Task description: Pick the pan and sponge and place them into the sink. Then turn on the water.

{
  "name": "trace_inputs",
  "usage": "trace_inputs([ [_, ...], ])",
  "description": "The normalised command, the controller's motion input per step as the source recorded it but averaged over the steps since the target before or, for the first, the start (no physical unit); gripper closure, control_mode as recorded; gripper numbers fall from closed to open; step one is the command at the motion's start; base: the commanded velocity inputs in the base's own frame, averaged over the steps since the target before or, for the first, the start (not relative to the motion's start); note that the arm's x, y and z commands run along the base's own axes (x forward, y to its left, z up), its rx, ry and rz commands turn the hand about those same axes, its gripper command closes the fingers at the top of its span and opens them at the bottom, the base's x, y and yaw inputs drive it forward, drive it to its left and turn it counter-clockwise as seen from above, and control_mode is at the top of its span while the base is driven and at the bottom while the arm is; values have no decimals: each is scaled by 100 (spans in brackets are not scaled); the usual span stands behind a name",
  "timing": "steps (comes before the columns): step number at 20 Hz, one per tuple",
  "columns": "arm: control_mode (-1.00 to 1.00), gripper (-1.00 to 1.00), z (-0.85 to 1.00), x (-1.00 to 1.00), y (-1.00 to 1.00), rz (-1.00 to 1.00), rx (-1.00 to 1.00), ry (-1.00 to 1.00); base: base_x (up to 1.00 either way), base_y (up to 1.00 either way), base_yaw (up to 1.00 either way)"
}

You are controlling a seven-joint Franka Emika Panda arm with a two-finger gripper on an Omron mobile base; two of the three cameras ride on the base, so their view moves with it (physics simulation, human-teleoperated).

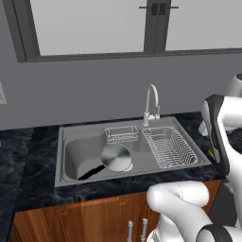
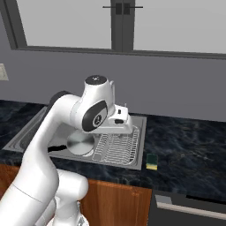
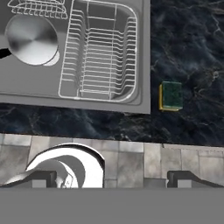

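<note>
Steel sink (image 1: 71,137) set in dark marble counter (image 2: 190,137), with pan (image 1: 116,157) lying inside near the middle, black handle reaching toward 8 o'clock. Wire rack (image 1: 169,147) at 3 o'clock of pan, small basket (image 1: 122,134) at 12. Yellow-green sponge (image 3: 170,96) flat on counter, just beside sink's rim at 3 o'clock. Gripper (image 3: 111,178) up above counter edge, jaws spread wide, holding nothing. Faucet (image 1: 151,101) behind rack.
</note>
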Motion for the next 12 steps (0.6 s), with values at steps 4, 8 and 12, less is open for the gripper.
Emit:
trace_inputs([
  [4,-100,-100,-17,16,-18,-1,-2,-1,0,0,0],
  [8,-100,-100,-13,20,-20,-1,-2,0,0,0,0],
  [12,-100,-100,-11,19,-25,-3,-1,1,0,0,0],
])
